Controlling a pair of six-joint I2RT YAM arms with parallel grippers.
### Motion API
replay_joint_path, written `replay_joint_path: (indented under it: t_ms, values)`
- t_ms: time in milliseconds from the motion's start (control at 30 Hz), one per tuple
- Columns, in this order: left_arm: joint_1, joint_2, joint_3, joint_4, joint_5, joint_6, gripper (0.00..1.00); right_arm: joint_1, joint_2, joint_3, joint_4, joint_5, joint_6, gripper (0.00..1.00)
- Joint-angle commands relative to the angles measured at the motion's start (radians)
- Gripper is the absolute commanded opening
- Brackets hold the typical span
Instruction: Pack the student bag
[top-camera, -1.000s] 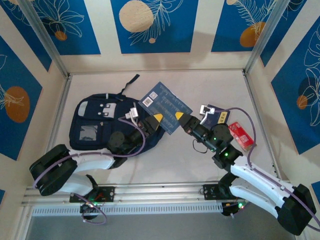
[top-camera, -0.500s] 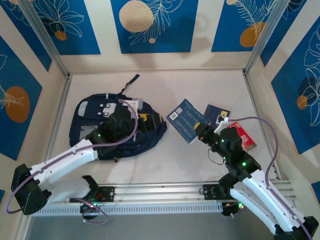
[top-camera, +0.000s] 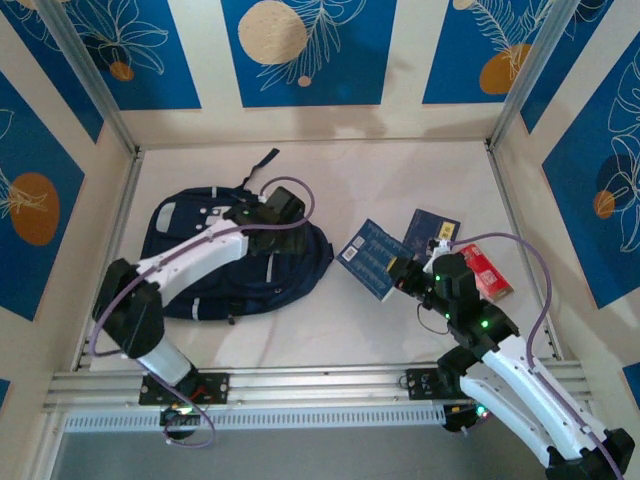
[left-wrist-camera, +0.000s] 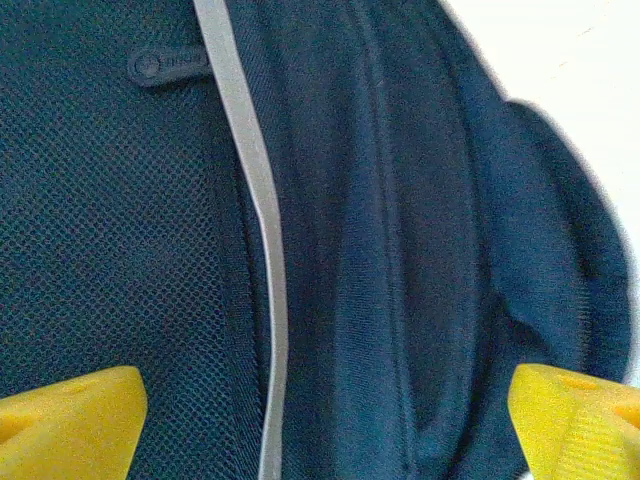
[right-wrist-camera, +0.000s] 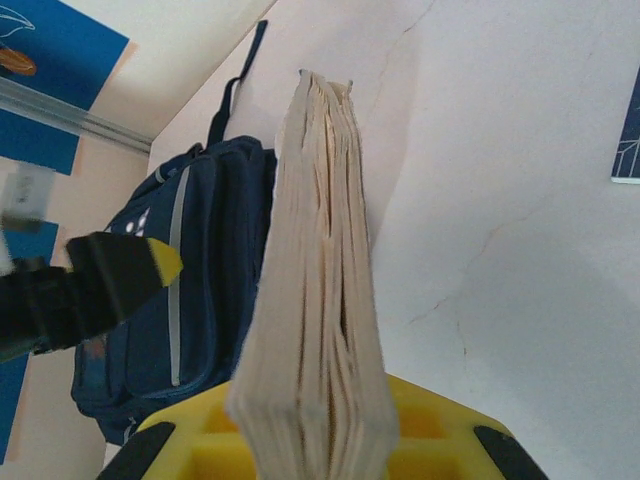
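There lay the student bag (top-camera: 215, 270), flat on the left half of the pale worktop (top-camera: 320, 330): navy woven fabric, soft and slumped, with a smooth grey reflective stripe (left-wrist-camera: 262, 230) and fine mesh (left-wrist-camera: 100, 250) beside it. The left hand (left-wrist-camera: 325, 425) hovered right over it, released, yellow fingertips spread wide with nothing between them. Over on the right, the right hand (right-wrist-camera: 320, 440) was clenched on a thick blue book (right-wrist-camera: 320, 290), stiff, with slightly ruffled cream page edges.

My read was that the bag needed opening for that book, though whether its mouth was open I couldn't tell. Best to pinch loose fabric along the seam, not the slick stripe, and lift it wide so the book would slide in edge-first without snagging.
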Motion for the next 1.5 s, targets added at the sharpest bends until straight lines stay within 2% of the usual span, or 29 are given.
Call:
replay_joint_path:
  t_ms: [0,167,267,400,533,600,700,767,867,1033,1267,1467]
  values:
    - [0.023,0.073,0.086,-0.09,-0.055,0.009,0.93,-0.006,-0.027,-0.002,0.015,-0.028,-0.038,0.0]
    - [0.022,0.157,0.117,-0.05,0.003,0.016,0.88,-0.008,-0.029,0.002,-0.028,0.002,-0.062,0.0]
    - [0.024,0.206,0.152,-0.071,-0.045,0.002,0.87,-0.008,-0.029,0.005,-0.034,0.004,-0.072,0.0]
    - [0.023,0.256,0.181,-0.097,-0.117,-0.011,0.78,-0.01,-0.029,0.007,-0.036,-0.002,-0.09,0.0]
    - [0.023,0.265,0.146,-0.047,-0.133,-0.012,0.6,-0.012,-0.029,0.008,-0.034,0.008,-0.109,0.0]
    - [0.022,0.262,0.118,-0.011,-0.117,0.013,0.46,-0.015,-0.03,0.017,-0.041,0.01,-0.117,0.0]
    - [0.022,0.245,0.062,0.042,-0.094,0.048,0.18,-0.018,-0.035,0.026,-0.051,0.009,-0.128,0.0]
    - [0.022,0.207,0.005,0.113,-0.028,0.097,0.0,-0.022,-0.044,0.03,-0.061,0.009,-0.13,0.0]
    - [0.021,0.131,-0.085,0.237,0.129,0.16,0.0,-0.026,-0.059,0.043,-0.072,0.005,-0.141,0.0]
    - [0.0,0.009,-0.144,0.347,0.309,0.251,0.0,-0.03,-0.068,0.078,-0.117,0.034,-0.17,0.0]
    - [-0.073,-0.06,-0.031,0.265,0.407,0.353,0.0,-0.036,-0.092,0.112,-0.199,0.128,-0.143,0.0]
    - [-0.083,-0.144,0.017,0.24,0.498,0.377,0.0,-0.036,-0.107,0.166,-0.267,0.196,-0.147,0.0]
